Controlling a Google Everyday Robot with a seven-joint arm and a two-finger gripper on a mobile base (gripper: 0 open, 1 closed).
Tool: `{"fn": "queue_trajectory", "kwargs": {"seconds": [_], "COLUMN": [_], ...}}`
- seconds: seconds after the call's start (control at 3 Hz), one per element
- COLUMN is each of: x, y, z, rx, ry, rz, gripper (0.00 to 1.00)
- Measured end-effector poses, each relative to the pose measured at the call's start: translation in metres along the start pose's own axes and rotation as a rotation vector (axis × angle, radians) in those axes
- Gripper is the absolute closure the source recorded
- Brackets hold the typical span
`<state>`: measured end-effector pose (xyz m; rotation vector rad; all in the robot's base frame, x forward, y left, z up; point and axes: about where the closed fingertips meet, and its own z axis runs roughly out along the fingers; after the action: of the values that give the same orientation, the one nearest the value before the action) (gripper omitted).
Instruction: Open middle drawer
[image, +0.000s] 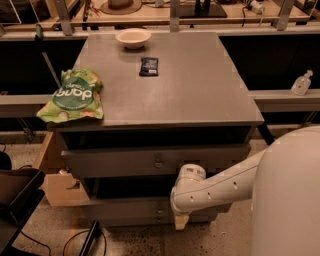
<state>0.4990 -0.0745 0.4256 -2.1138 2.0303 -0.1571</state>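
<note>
We saw the robot's white-armed two-finger gripper (181, 221) hanging low before the grey cabinet, and we could not tell whether it was open or closed. The middle drawer (125, 206), a grey flat-fronted drawer with a small round knob, lay just behind it and to its left as we viewed it, under the wider grey top drawer (115, 161). Well above and beyond the gripper, on the flat grey cabinet top (200, 95), sat a green crinkled snack bag (75, 96), a round cream bowl (133, 37) and a small dark packet (149, 66).
</note>
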Motion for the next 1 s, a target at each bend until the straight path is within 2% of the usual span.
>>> {"fn": "queue_trajectory", "kwargs": {"seconds": [0.33, 0.67, 1.0], "x": [0.005, 0.018, 0.018], "y": [0.010, 0.029, 0.039], "z": [0.009, -0.001, -0.011], "rx": [-0.051, -0.093, -0.117], "ry": [-0.005, 0.024, 0.043], "rz": [0.020, 0.058, 0.073], "gripper": [0.45, 0.67, 0.91]}}
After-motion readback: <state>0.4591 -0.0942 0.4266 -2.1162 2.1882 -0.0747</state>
